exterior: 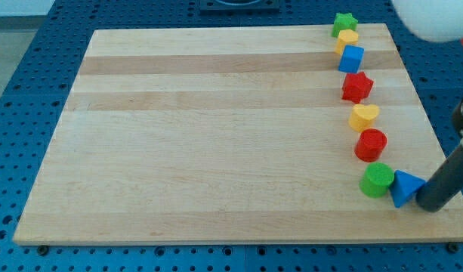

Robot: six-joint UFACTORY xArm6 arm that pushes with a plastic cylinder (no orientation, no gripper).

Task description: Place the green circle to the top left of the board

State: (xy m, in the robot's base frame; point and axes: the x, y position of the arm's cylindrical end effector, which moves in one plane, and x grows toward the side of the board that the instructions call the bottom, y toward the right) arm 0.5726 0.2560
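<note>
No brand, label or readable writing is seen anywhere on the wooden board (216,136), the blocks or the rod. No pincer is fitted: the arm ends in a plain dark rod, so nothing can be said of jaws apart or together.

The green circle (377,180) is taken as the landmark. It lies near the board's lower right corner, far from the top left corner. Just to its right, touching or nearly touching it, a blue triangle (405,187) is seen. My tip (431,205) is placed just right of that triangle, at its far side from the green circle, seemingly in contact with it; whether it truly touches cannot be told. The tip sits at the board's right edge.

Above the green circle, a red circle (371,144) is found close by, then a yellow heart-like block (363,117), a red star (357,87), a blue cube (351,58), a yellow block (347,38) and a green star (343,23) at the top edge. These form a loose column running up from the green circle.

The yellow block near the top is partly hidden by the blue cube, so its shape cannot be made out. The rod is cut off by the view's right edge, and the arm's upper part is blurred. A white rounded object (435,17) at the view's top right corner is out of focus and cut off. The blue perforated table (35,45) is seen around the board.
</note>
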